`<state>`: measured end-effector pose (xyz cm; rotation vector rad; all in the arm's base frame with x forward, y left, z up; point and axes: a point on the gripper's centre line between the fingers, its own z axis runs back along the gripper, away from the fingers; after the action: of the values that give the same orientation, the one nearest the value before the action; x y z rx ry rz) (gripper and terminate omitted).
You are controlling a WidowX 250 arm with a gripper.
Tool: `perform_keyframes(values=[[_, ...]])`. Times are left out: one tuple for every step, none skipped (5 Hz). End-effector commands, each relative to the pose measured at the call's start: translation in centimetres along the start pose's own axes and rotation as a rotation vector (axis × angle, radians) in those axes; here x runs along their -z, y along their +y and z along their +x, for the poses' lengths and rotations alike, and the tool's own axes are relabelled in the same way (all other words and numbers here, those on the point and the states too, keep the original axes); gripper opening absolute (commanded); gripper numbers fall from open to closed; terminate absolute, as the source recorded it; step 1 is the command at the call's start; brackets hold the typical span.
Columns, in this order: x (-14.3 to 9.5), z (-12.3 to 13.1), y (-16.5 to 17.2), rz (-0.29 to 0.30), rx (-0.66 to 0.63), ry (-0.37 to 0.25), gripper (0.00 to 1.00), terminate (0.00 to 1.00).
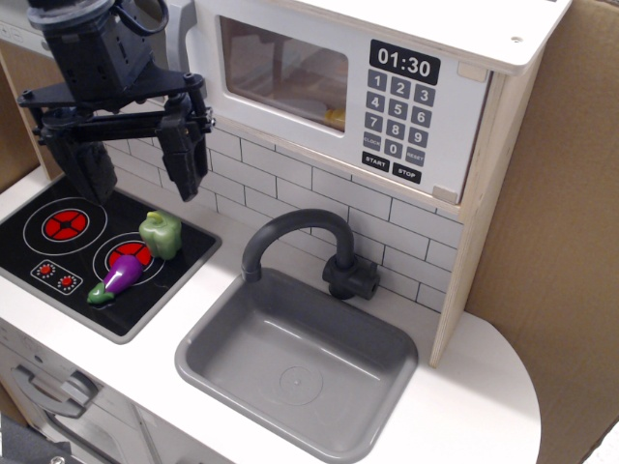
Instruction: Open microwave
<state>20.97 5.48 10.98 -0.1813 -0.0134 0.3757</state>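
White bench (464, 406) of a toy kitchen runs across the bottom, white brick-pattern backsplash (290, 179) behind it. Microwave (387, 92) sits high at the top, mounted above the backsplash, pale plywood side on its right; white door with clear window looks closed, keypad and black display reading 01:30 on its right part. Grey bar handle (182, 34) at the door's left edge, partly hidden behind the arm. Grey sink (290, 372) set into the bench at centre, dark curved faucet (300, 237) rising behind it. Black stovetop (39, 256) with red burners at left. Pincer (131, 159) hangs over the stovetop, below and left of the microwave, fingers wide apart, holding nothing, just beside the handle but not touching it. Green pepper (161, 234) and purple eggplant (118, 278) lie on the stovetop under the pincer.
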Motion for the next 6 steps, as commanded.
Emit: perform_keyframes(values=[[0.0,0.0,0.0,0.000,0.000,0.000,1.00,0.00],[1.3,4.2,2.2,0.065,0.022,-0.068,1.00,0.00],[2.8,8.2,3.7,0.073,0.063,-0.101,1.00,0.00],[3.7,10.6,3.9,0.091,0.173,-0.164,1.00,0.00],[3.1,11.9,3.8,0.108,0.300,-0.244,1.00,0.00],[1.9,13.6,3.3,0.115,0.373,-0.295,1.00,0.00]])
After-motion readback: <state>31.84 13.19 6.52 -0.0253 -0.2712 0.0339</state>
